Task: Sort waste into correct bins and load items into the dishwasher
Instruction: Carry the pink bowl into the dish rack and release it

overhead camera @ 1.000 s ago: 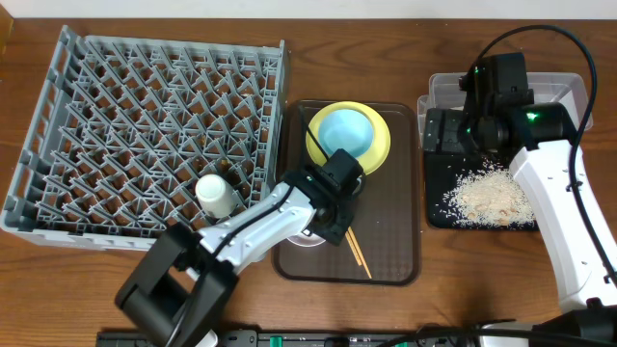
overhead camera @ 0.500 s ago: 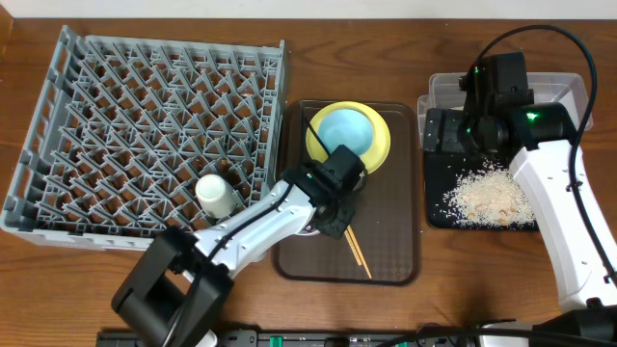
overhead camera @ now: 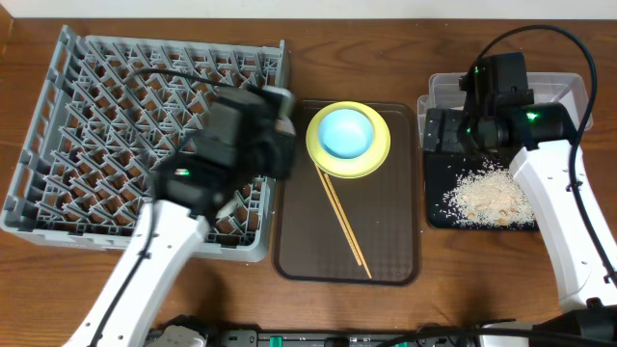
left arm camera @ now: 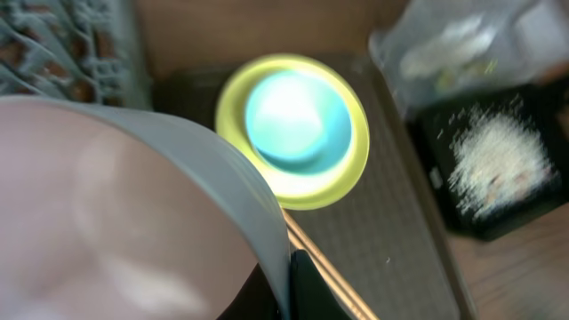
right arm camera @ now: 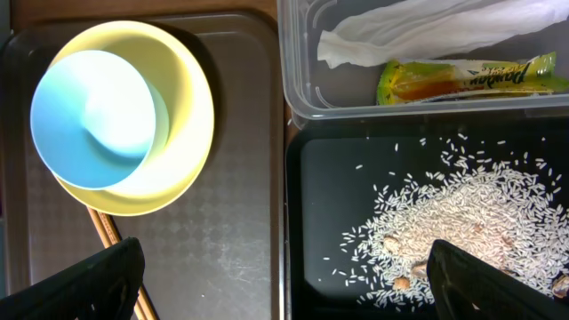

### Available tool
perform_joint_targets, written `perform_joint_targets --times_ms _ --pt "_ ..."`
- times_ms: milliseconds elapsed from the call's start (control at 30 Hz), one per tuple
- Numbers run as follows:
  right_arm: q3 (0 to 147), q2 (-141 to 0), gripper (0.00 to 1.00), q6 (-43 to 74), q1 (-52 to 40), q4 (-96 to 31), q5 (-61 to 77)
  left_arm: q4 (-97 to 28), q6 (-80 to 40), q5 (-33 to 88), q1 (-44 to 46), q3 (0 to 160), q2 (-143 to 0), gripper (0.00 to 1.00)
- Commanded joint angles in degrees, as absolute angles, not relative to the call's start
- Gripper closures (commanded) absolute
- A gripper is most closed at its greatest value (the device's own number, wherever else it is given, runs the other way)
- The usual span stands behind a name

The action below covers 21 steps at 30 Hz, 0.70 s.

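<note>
**Left claw** point(left arm camera: 283, 289): closed on the rim of the white bowl point(left arm camera: 116, 204), which fills the left half of the wrist view. From overhead the arm is blurred and sits above the right edge of the dish rack point(overhead camera: 96, 125), hiding the bowl.

**Right claw** point(right arm camera: 284, 253): fingers spread wide with nothing between them, held above the line where the brown tray point(overhead camera: 395, 231) meets the black tray point(right arm camera: 329, 178).

**Black tray:** loose rice point(right arm camera: 462, 222) heaped toward its right side, with stray grains around the heap.

**Clear tub** point(right arm camera: 338, 89): touches the far side of the black tray. It holds the crumpled napkin point(right arm camera: 427, 31) and, just beside it, the green-and-yellow wrapper point(right arm camera: 462, 78).

**Brown tray:** the yellow plate point(overhead camera: 381, 159) sits at its far end with the blue bowl point(overhead camera: 344, 132) upright on it. The two chopsticks point(overhead camera: 342, 222) lie side by side on the tray floor, running diagonally from the plate's near edge toward the near right corner.

**Dish rack:** far left of the worktop point(overhead camera: 463, 280), just beside the brown tray.
</note>
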<state>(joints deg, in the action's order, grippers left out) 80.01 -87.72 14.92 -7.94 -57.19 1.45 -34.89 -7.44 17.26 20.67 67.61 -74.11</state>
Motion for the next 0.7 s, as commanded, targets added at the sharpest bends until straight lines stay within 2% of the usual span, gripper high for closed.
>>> perform_joint_targets --times_ms 0,200,367,667 --pt "80.9 -87.6 0.01 15.6 -7.5 -57.2 0.6 -33.4 -4.3 33.4 10.1 68.4 -74.2 0.92" --pt "80.9 -87.6 0.01 15.6 -7.5 -57.2 0.6 -28.0 -4.3 55.1 -5.7 68.4 -79.4 0.92" --pt "80.9 -87.6 0.01 15.6 -7.5 -57.3 0.6 -25.1 -4.8 69.2 -13.3 68.4 -86.4 0.92" --pt "80.9 -87.6 0.01 15.6 -7.5 -57.3 0.6 -24.5 -5.0 80.6 -20.0 68.4 -98.0 0.92"
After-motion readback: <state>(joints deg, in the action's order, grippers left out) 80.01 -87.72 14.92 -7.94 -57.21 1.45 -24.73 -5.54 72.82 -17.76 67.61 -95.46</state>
